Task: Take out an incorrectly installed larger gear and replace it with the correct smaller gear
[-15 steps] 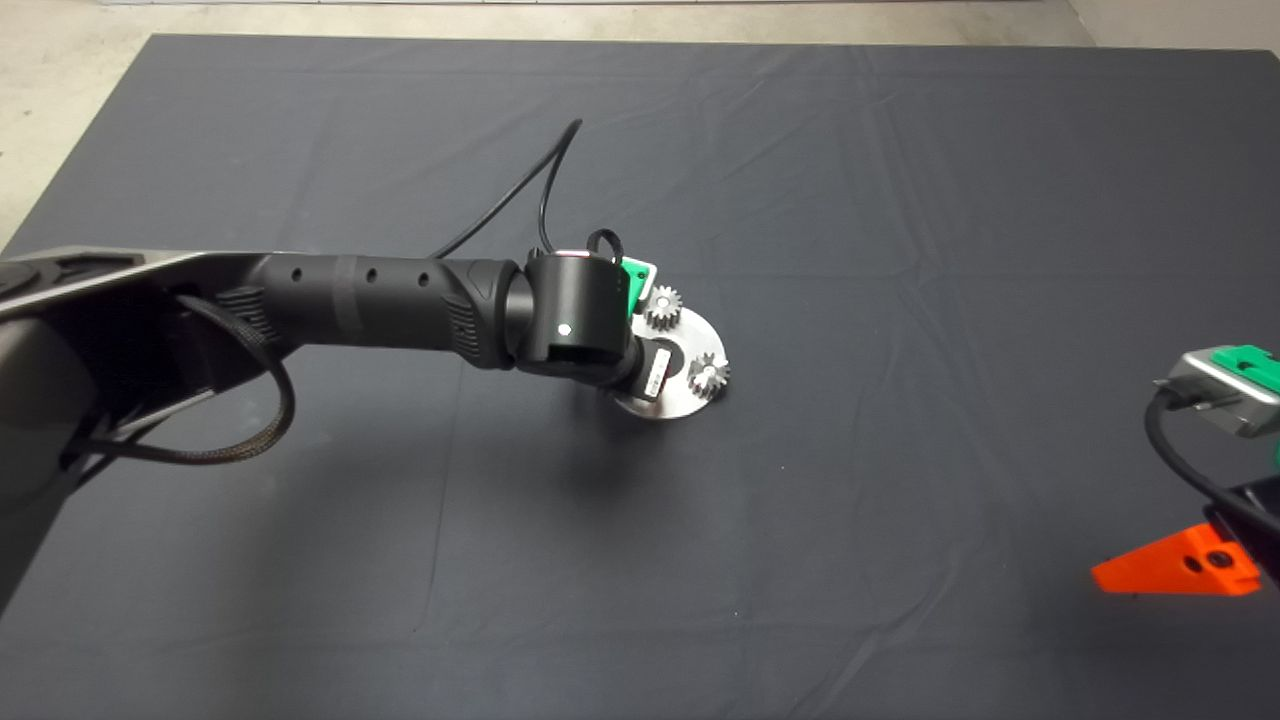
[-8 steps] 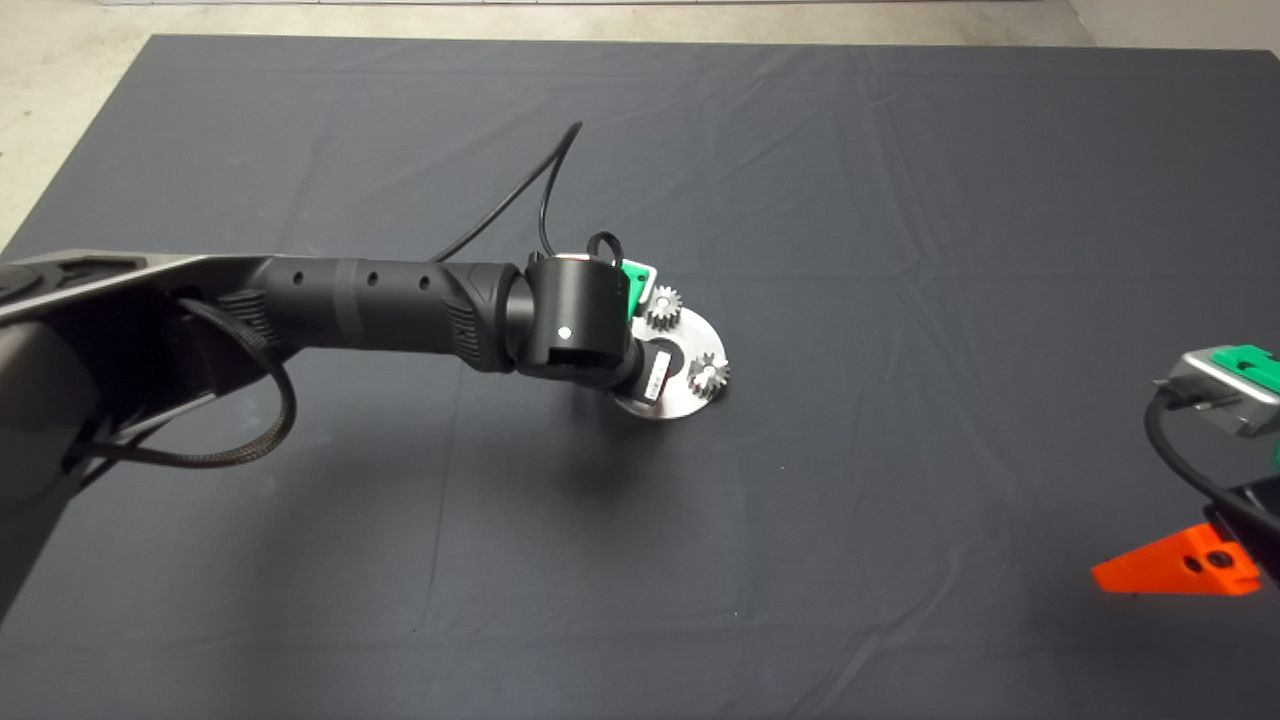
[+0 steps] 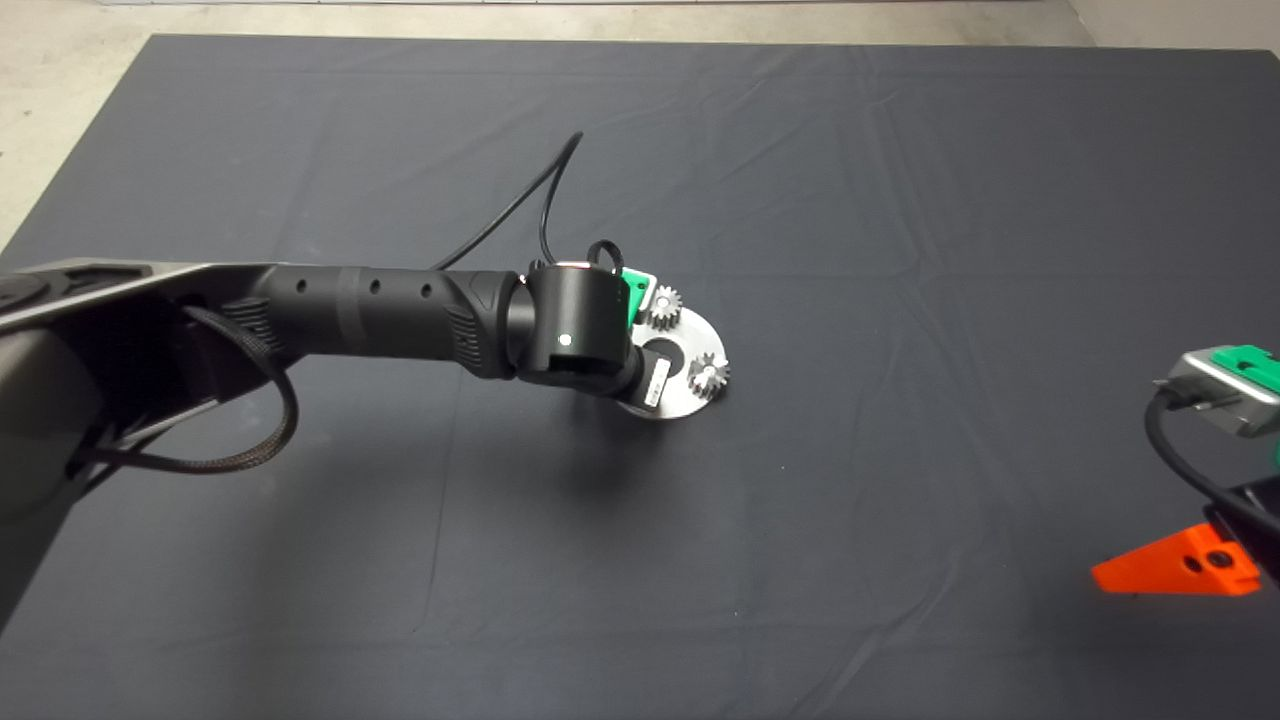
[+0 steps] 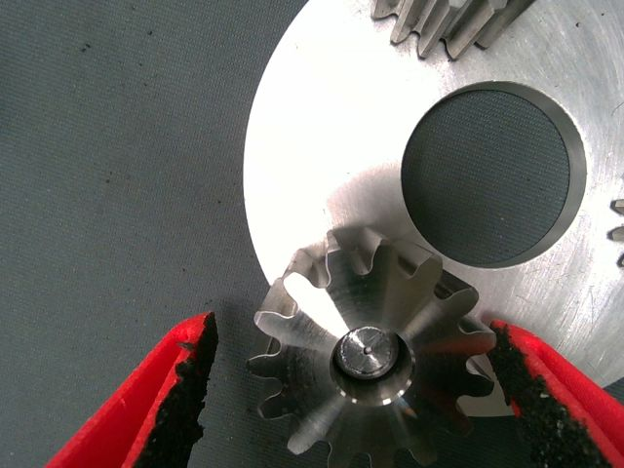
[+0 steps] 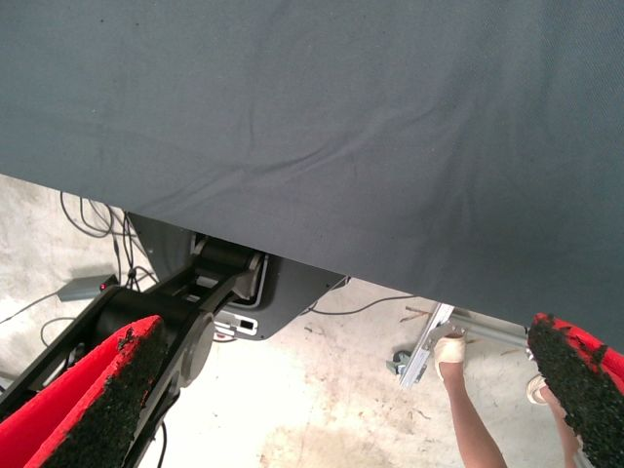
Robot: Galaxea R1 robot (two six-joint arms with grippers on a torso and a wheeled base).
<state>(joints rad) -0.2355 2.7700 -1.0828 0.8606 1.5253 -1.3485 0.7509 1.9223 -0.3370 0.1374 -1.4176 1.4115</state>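
As the left arm has edged slightly since 0.5 s ago, left pincer (image 4: pixel 356 390) stays spread around larger gear (image 4: pixel 369 349) | gear seated on round steel plate (image 4: pixel 322 146) mid-tabletop, ungripped | removal pending | right pincer (image 5: pixel 341 390) spread, parked at right edge.

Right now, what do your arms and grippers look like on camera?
The left arm is matte black and tubular with small holes, a ribbed joint, a braided cable loop, a thin black cable and a white dot on the wrist. The left gripper has red fingers with rough black pads. The right gripper shows a grey-and-green body and a black cable.
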